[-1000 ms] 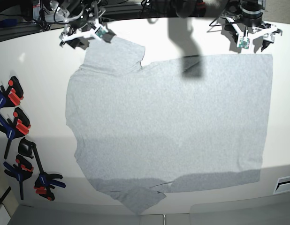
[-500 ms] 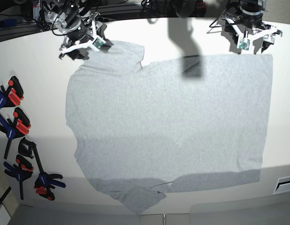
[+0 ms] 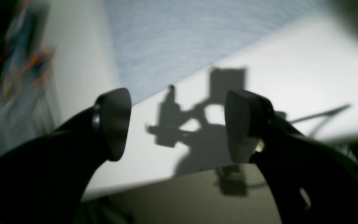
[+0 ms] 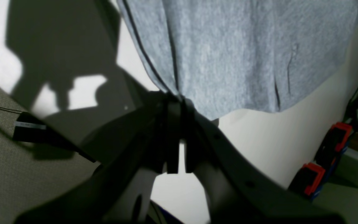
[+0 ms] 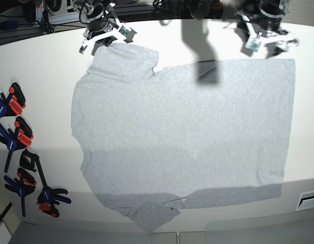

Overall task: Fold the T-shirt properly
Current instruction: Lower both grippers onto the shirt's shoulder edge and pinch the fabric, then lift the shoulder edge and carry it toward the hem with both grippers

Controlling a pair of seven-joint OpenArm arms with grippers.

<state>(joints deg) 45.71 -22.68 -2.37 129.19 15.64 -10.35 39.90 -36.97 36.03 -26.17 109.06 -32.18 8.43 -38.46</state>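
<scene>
I see the grey T-shirt (image 5: 182, 132) lying spread flat, plain side up, over most of the white worktop (image 5: 40, 66). In the base view its hem runs down the right side, one sleeve points to the far edge at upper left, and the other sleeve hangs toward the near edge at the bottom.

My right gripper (image 4: 176, 104) sits at the far-left sleeve. From its wrist camera I see the two dark fingers pressed together, with the sleeve's hemmed edge pinched between their tips. The cloth fans out from that pinch in soft folds, so I read this gripper as clamped on the T-shirt.

My left gripper (image 3: 179, 124) hovers at the far-right corner of the worktop, close to the shirt's hem corner but not touching it. Its fingers stand wide apart with nothing between them; through the gap I see only bare worktop and the gripper's own shadow. The grey fabric lies just beyond the fingertips.

A row of red, blue and black spring clamps (image 5: 17, 152) lies along the worktop's left edge, well apart from the shirt.
</scene>
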